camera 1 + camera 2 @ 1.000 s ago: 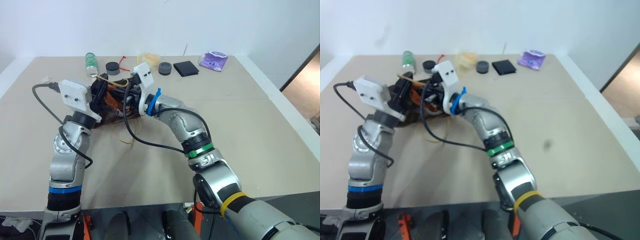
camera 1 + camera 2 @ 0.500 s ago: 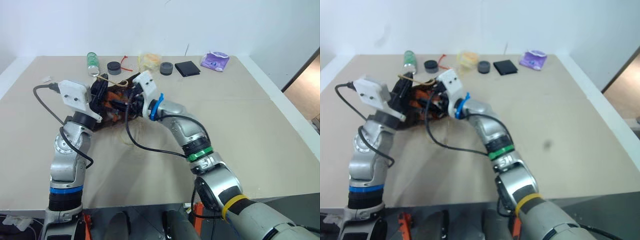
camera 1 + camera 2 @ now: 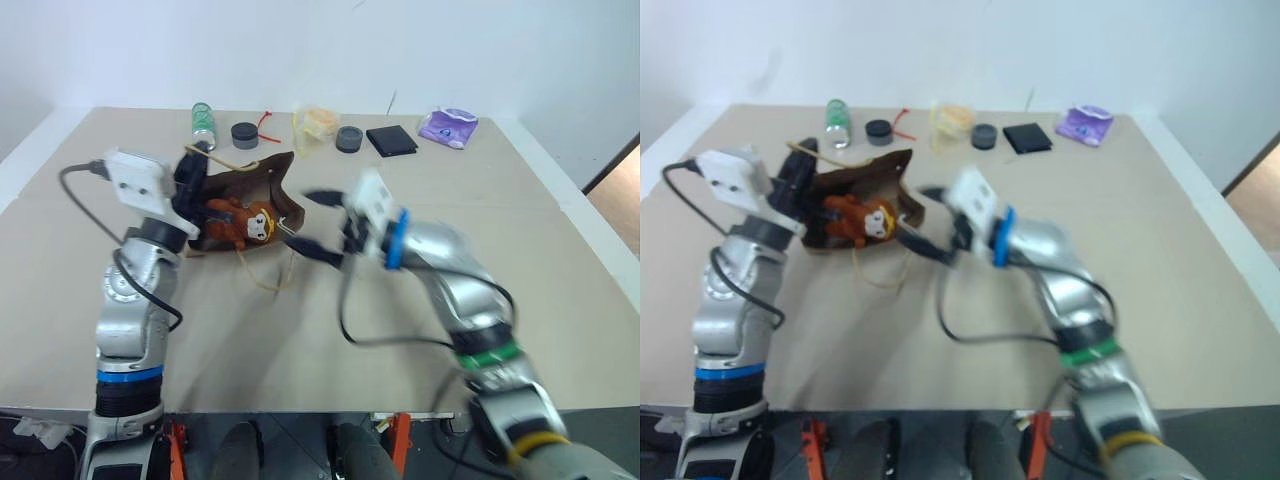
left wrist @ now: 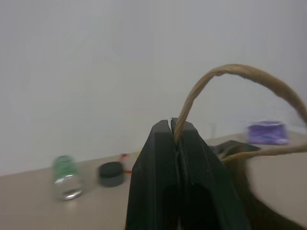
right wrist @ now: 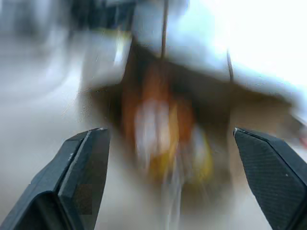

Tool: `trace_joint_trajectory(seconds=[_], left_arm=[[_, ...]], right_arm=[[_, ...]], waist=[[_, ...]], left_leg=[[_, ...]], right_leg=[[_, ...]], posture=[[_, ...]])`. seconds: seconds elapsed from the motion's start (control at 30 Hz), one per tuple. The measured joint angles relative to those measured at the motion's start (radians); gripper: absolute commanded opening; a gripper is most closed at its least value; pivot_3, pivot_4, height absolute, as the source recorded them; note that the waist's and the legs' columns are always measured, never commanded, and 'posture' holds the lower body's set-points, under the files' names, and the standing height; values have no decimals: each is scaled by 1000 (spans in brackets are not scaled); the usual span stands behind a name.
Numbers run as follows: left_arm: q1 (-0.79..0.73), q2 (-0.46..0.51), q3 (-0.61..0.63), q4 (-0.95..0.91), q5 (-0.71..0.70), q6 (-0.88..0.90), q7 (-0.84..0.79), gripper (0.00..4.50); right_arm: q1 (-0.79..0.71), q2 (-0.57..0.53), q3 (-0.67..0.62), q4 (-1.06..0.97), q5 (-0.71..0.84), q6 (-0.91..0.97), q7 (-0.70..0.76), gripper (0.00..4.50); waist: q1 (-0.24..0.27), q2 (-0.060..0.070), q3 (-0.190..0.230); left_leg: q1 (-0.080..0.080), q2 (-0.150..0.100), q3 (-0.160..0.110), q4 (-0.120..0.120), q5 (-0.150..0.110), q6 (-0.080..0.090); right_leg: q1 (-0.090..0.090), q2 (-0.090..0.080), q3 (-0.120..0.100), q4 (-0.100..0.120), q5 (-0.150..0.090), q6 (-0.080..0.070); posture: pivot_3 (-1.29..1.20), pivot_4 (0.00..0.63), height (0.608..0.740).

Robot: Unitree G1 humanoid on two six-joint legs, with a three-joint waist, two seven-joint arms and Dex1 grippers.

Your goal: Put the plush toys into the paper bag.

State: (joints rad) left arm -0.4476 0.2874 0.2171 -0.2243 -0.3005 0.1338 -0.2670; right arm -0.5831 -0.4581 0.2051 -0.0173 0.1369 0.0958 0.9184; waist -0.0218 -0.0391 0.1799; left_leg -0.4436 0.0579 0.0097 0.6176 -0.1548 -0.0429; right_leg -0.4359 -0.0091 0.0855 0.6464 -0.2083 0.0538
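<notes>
Inside the paper bag (image 3: 262, 180) lies the monkey (image 3: 243, 222); left tool (image 4: 175, 125) pinches a handle (image 4: 225, 76) (right tool (image 3: 322, 224) spread).

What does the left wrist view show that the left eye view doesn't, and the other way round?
Left wrist view: the left gripper seen close, its fingers shut on a cord handle of the paper bag.

Left eye view: the brown monkey lying inside the paper bag, the right gripper open beside the bag's mouth, and the yellowish plastic bag.

Both: the green-capped bottle, a black round lid and the purple packet at the far edge of the table.
</notes>
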Motion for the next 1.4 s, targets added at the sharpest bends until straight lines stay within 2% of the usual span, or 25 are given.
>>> trace_joint_trajectory(seconds=[0.1, 0.2, 0.27, 0.37, 0.57, 0.8, 0.87, 0.9, 0.97, 1.0, 1.13, 1.4], left_arm=[[-15, -11, -18, 21, -13, 6, -4, 0], [-27, -16, -29, 21, -15, 5, -6, 0], [-27, -13, -19, 21, -16, 5, -4, 0], [-27, -12, -17, 22, -16, 5, -5, 0], [-27, -12, -18, 23, -18, 6, -4, 0], [-31, -12, -22, 37, -23, 6, -4, 0], [-31, -12, -22, 38, -23, 6, -3, 0], [-31, -12, -22, 38, -23, 6, -3, 0], [-31, -12, -22, 38, -23, 6, -3, 0], [-31, -12, -22, 38, -23, 6, -3, 0], [-31, -12, -20, 39, -26, 6, -2, 0], [-64, -19, -17, 47, -42, 25, 12, 0]], right_arm=[[22, -5, 30, 36, -102, -239, -32, 4441], [0, -30, 35, 114, -222, -475, -99, 4441], [-9, -44, 37, 167, -296, -591, -149, 4441], [-22, 0, 58, 214, -389, -718, -249, 4441], [-80, 63, 119, 258, -525, -826, -365, 4441], [-150, 136, 149, 302, -575, -841, -444, 4441], [-163, 143, 149, 323, -584, -841, -470, 3552], [-166, 147, 149, 327, -587, -841, -482, 3291], [-182, 151, 146, 327, -592, -848, -522, 2374], [-183, 151, 145, 327, -592, -848, -527, 1720], [-185, 134, 108, 323, -590, -862, -576, 55], [-329, 121, 18, 322, -551, -834, -642, 55]], waist=[[-27, 0, 0], [-29, 0, 0], [-28, 0, 0], [-29, 0, 0], [-26, 0, 0], [-26, 0, 0], [-26, 0, 0], [-26, 0, 0], [-26, 0, 0], [-26, 0, 0], [-26, 0, 0], [-26, 0, 0]], left_leg=[[1, 2, 2, 0, 0, 0], [5, 3, 1, -1, 0, 0], [5, 3, 0, -1, 0, 1], [5, 2, 1, -1, 1, 0], [5, 2, 1, 0, 1, 0], [5, 2, 1, 0, 1, 0], [5, 2, 1, 0, 1, 0], [5, 2, 1, 0, 1, 0], [5, 2, 1, 0, 1, 0], [5, 2, 1, 0, 1, 0], [5, 2, 1, 0, 1, 0], [5, 2, 1, 0, 2, 1]], right_leg=[[-3, 2, 3, 1, 5, 3], [-1, 5, 3, 1, 4, 0], [0, 5, 3, 2, 3, -2], [0, 5, 4, 2, 4, -2], [0, 5, 6, 1, 4, -1], [1, 5, 6, 2, 5, -1], [1, 5, 6, 1, 5, -1], [1, 5, 6, 1, 5, -1], [1, 5, 6, 2, 5, -1], [1, 5, 6, 2, 5, -1], [1, 5, 6, 1, 5, -1], [1, 5, 6, 2, 6, -2]], posture=[[0, 150, 740], [0, 150, 740], [0, 150, 740], [0, 150, 740], [0, 150, 740], [0, 150, 740], [0, 150, 740], [0, 150, 740], [0, 150, 740], [0, 150, 740], [0, 150, 740], [0, 150, 740]])
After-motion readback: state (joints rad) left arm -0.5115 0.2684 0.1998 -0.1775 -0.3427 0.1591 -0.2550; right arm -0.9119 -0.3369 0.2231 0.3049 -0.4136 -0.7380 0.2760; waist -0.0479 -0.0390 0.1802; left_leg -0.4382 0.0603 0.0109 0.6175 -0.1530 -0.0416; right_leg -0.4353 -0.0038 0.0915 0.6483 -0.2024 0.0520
